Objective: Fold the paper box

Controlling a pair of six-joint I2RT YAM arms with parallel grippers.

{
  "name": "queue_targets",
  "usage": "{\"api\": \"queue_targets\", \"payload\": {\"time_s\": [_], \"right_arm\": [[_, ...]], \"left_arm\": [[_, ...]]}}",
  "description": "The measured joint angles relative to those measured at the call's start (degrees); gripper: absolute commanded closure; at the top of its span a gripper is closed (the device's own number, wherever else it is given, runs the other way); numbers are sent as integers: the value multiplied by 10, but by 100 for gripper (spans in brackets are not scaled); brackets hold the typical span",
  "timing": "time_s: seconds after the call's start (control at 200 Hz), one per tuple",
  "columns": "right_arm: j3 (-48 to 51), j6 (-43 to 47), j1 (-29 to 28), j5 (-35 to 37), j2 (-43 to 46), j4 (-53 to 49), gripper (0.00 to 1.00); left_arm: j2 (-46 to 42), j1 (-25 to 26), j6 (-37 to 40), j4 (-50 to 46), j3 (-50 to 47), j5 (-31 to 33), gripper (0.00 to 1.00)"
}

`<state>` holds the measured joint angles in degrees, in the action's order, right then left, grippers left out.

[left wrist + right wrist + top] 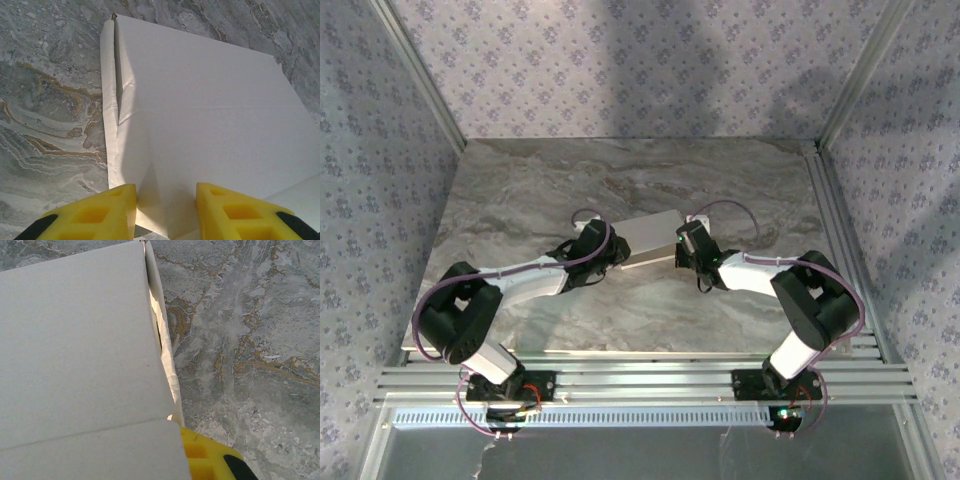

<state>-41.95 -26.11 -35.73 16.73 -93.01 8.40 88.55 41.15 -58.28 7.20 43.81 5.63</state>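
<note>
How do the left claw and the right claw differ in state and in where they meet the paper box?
The left claw stands open, an end of the paper box between its fingers; the right claw is shut. In the top view the left claw meets the box's left end, the right claw its right end. Both have yellow fingers.

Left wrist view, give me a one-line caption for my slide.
Yellow fingers of the left gripper straddle the near end of the white paper box on the marble table.
</note>
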Motion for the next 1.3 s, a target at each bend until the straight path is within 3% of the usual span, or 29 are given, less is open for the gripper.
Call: {"api": "queue_targets", "payload": {"time_s": [0.705,1.014,1.159,1.299], "right_arm": [[-17,3,2,-18,0,-35,100],[-26,8,-5,-53,35,-103,55],[-28,-3,-8,-74,79,-146,44],[-28,-12,-11,-90,124,-180,41]], "left_arm": [[33,-22,-28,60,-2,-11,66],[22,-23,-26,59,-2,-20,66],[21,-29,-21,59,-2,-31,65],[21,-34,-13,58,-1,-37,65]]}}
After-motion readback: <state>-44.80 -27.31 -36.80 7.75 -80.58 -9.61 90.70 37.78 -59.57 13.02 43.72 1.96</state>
